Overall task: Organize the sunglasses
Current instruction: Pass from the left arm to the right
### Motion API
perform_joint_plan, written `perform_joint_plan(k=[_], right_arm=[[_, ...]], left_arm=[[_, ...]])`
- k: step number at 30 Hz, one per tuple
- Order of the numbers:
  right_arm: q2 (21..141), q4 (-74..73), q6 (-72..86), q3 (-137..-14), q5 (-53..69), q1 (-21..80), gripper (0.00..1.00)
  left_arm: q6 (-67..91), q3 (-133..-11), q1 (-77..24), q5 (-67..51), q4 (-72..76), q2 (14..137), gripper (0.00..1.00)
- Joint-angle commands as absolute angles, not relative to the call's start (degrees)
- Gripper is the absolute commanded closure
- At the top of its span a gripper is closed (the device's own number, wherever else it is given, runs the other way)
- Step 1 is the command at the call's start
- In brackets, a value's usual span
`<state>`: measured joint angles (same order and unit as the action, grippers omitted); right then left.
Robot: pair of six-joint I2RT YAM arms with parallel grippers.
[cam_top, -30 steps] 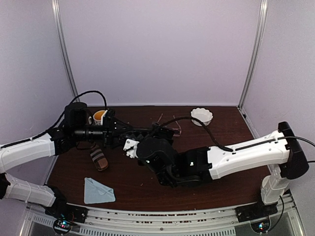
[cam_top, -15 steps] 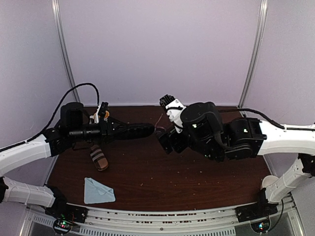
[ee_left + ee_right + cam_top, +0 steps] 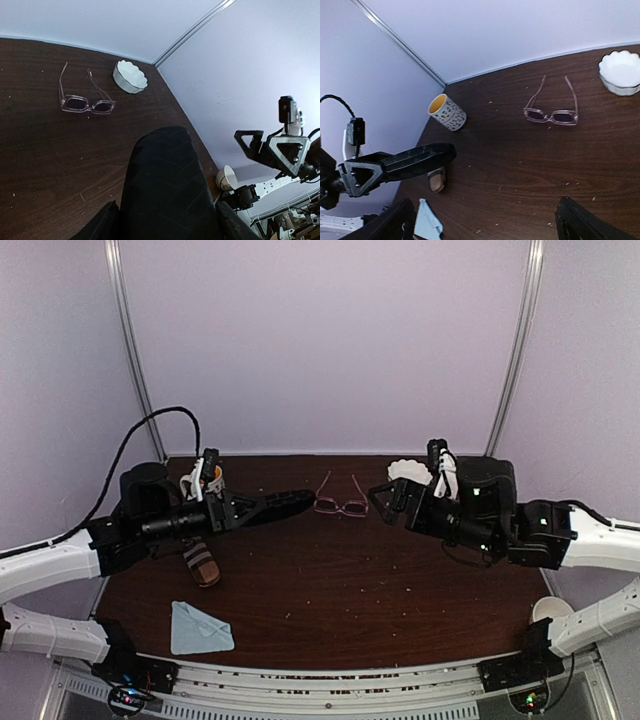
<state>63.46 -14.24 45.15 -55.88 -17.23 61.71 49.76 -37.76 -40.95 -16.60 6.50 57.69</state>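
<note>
Left of the pink glasses [image 3: 341, 506], the left pincer [image 3: 238, 510] grips the black case [image 3: 285, 505]. The right pincer [image 3: 383, 502] hovers opposite, jaws wide.

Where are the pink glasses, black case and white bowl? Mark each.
pink glasses [image 3: 340, 507], top view, bridge between the lenses.
black case [image 3: 167, 185], left wrist view, middle of its upper face.
white bowl [image 3: 621, 71], right wrist view, inside surface.

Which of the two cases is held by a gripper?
The black case, clamped in the left gripper; the striped case lies free beside that arm.
</note>
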Motion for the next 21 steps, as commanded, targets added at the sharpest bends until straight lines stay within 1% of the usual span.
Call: perform_joint_plan(k=[1, 3, 5, 11, 16, 21], right_arm=[[59.81, 2.68, 57.18, -46.96, -12.06, 62.05, 0.00], [58.37, 8.26, 58.38, -43.81, -11.72, 62.09, 0.00], [57.97, 10.26, 59.62, -42.61, -11.49, 62.13, 0.00], [60.81, 20.94, 63.00, -41.11, -10.03, 63.12, 0.00], [66.97, 26.31, 67.37, -43.28, -7.60, 63.55, 0.00], [72.14, 27.13, 67.64, -47.38, -5.54, 64.18, 0.00]], left_arm=[[48.50, -39.06, -42.74, -14.02, 18.00, 58.72, 0.65], [48.90, -40.01, -43.59, -14.17, 19.37, 59.91, 0.65], [49.72, -40.85, -44.12, -14.36, 20.78, 61.03, 0.66], [53.12, -41.62, -45.75, -15.18, 26.50, 64.00, 0.66], [56.37, -41.42, -47.47, -15.28, 31.57, 65.13, 0.66], [62.92, -42.32, -48.09, -16.64, 35.62, 66.17, 0.66]])
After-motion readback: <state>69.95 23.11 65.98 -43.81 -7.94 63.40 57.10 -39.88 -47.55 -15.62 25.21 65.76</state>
